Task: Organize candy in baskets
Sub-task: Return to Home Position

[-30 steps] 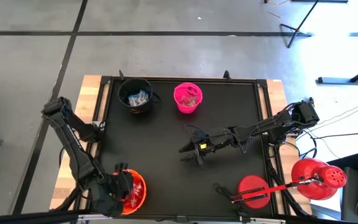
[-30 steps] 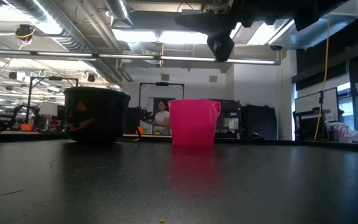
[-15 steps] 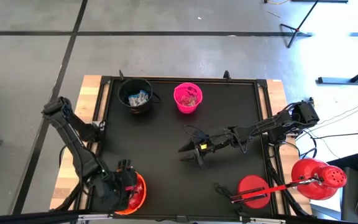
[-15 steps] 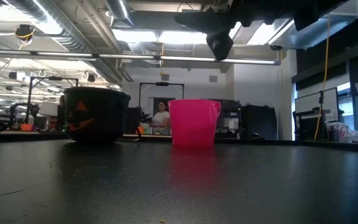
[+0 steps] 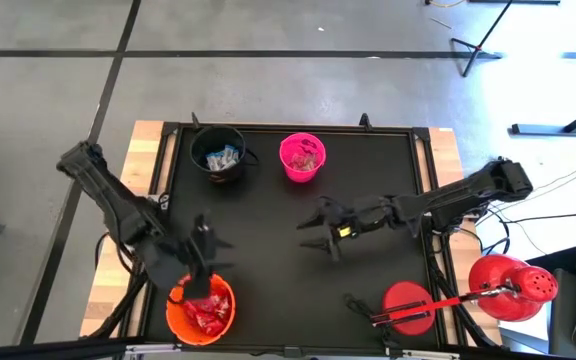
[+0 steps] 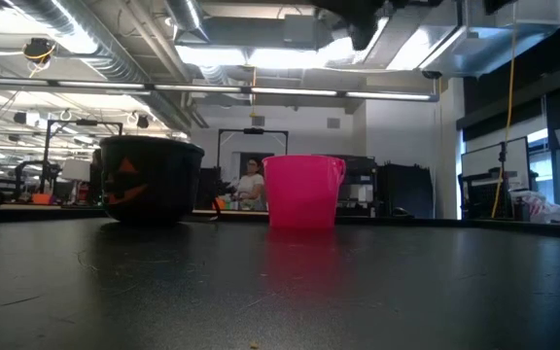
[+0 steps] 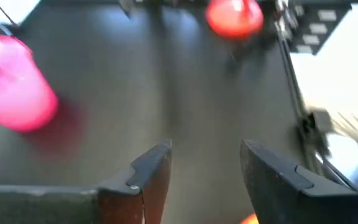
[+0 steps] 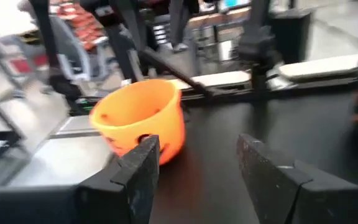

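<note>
Surface (image 5: 368, 170): candy (image 5: 208, 318) is bucketed, so you're likely homing. Left claw (image 5: 211, 236) by orange bucket (image 5: 171, 312), right claw (image 5: 308, 228) mid-surface, both wide, empty. Next: lift, retract both.

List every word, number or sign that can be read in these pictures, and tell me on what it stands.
No words or numbers can be read anywhere.
Candy wrappers: too small to read.
Black bucket: only an orange face drawing, no letters.
</note>
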